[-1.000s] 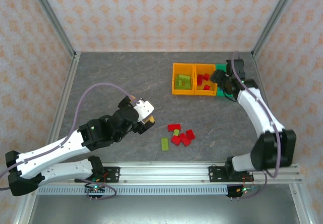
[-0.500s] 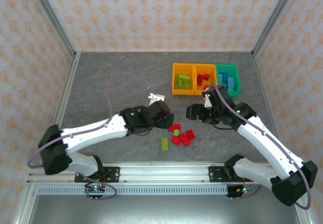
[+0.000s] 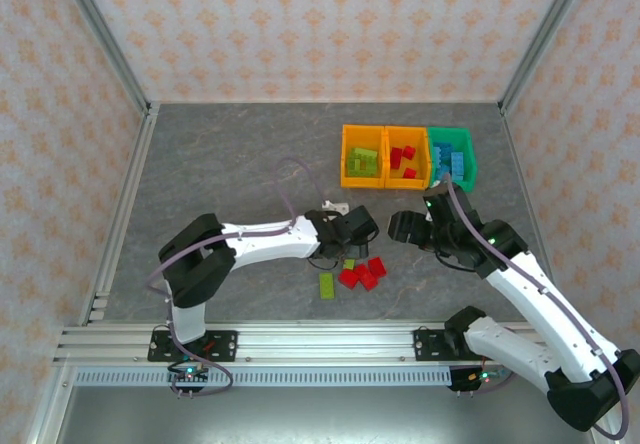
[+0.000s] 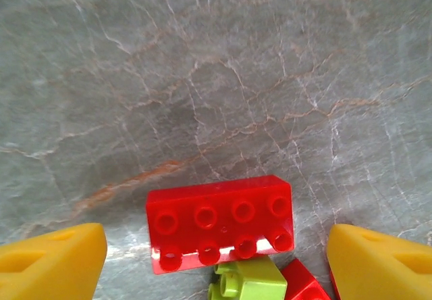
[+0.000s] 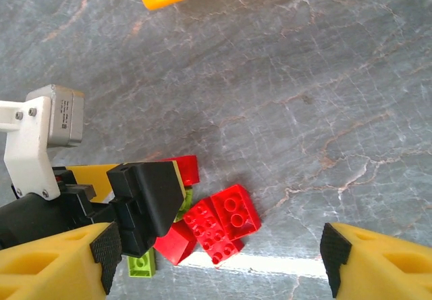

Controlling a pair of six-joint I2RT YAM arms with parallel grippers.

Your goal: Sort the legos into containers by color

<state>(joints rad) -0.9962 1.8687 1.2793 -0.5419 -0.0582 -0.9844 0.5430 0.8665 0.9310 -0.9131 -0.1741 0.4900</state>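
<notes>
Loose legos lie in a small pile on the table: a red eight-stud brick (image 4: 219, 222), a lime brick (image 4: 250, 280) against it, more red bricks (image 5: 223, 220) (image 3: 368, 276) and a lime brick (image 3: 327, 285) apart at the left. My left gripper (image 3: 350, 246) (image 4: 216, 263) hangs open low over the pile, its yellow fingers (image 4: 50, 263) on either side of the eight-stud brick without touching it. My right gripper (image 3: 398, 232) (image 5: 216, 266) is open and empty just right of the pile. The containers stand at the back: an orange bin (image 3: 346, 156) holding lime bricks, an orange bin (image 3: 389, 159) holding red ones, a green bin (image 3: 470, 159) holding blue ones.
In the right wrist view the left gripper's black finger (image 5: 145, 202) and white wrist housing (image 5: 40, 134) crowd the pile's left side. The left arm's cable (image 3: 295, 179) loops above the table. Metal frame posts and patterned walls close in the grey stone-look table (image 3: 230, 164).
The left arm swung right and now sits over the pile, jaws a little narrower. The right arm left the green bin and came across beside the pile, jaws wider.
</notes>
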